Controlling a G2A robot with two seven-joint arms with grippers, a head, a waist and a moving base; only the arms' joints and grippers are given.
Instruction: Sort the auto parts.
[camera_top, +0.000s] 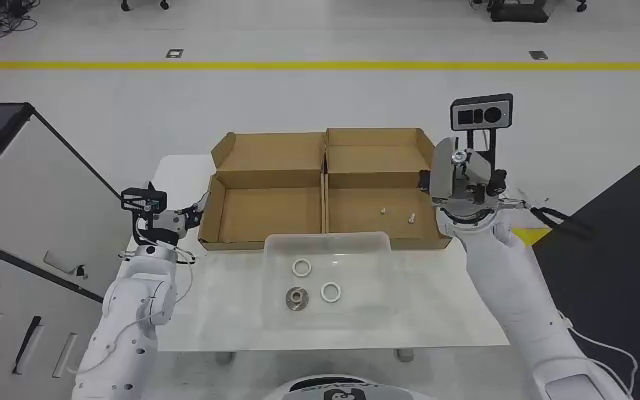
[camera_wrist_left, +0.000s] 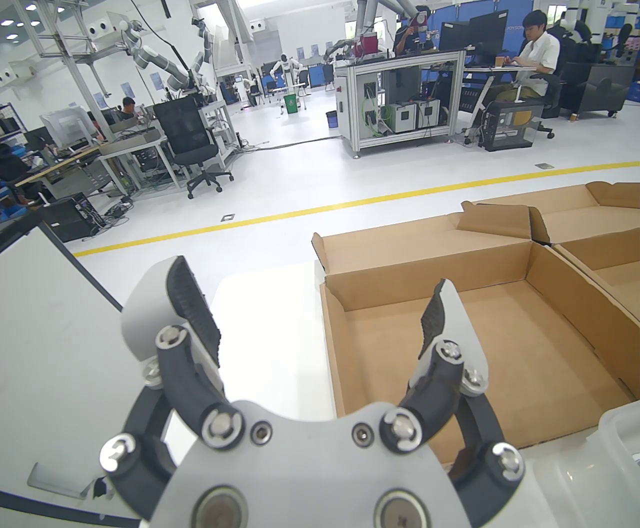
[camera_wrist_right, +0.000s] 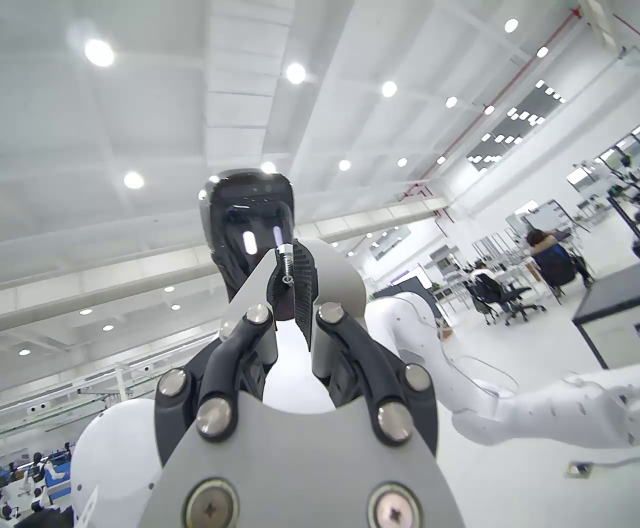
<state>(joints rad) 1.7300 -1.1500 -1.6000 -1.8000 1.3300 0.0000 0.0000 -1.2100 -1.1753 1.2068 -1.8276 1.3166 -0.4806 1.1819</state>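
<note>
A left cardboard box (camera_top: 270, 215) and a right cardboard box (camera_top: 360, 205) are sitting side by side at the back of the table (camera_top: 450, 300), with a plastic tray (camera_top: 325, 238) lying just in front of where they meet. Two rings (camera_top: 301, 267) (camera_top: 331, 292) and a bearing (camera_top: 296, 297) are lying in the tray, and two small screws (camera_top: 384, 210) (camera_top: 410, 216) are resting in the right cardboard box.

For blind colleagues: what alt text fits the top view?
Two open cardboard boxes sit side by side on a white table, the right box holding two small parts; a clear tray in front holds two white rings and a metal part. The left gripper is open beside the left box.
</note>
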